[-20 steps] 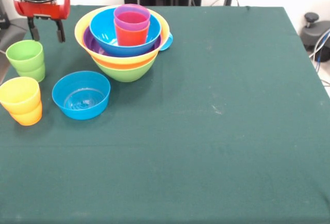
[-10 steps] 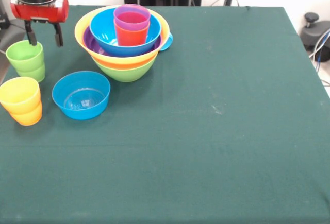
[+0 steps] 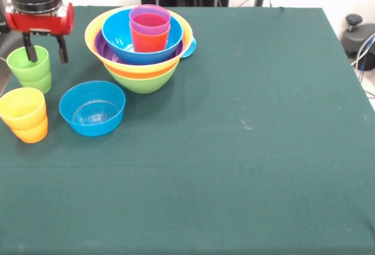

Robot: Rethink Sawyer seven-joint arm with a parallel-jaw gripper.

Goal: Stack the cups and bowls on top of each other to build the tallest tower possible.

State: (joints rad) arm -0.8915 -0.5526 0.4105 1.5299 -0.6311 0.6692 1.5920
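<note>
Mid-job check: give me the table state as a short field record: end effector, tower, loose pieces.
end effector: open, one finger inside the green cup's mouth and one outside its rim
tower: lime green bowl at the base, then orange, yellow, purple and blue layers, with a purple cup over an orange one on top
light blue piece: only an edge shows behind the tower
loose bowl: small blue bowl, upright, in front of the tower
loose cups: yellow cup nested in an orange cup, near the table edge
</note>
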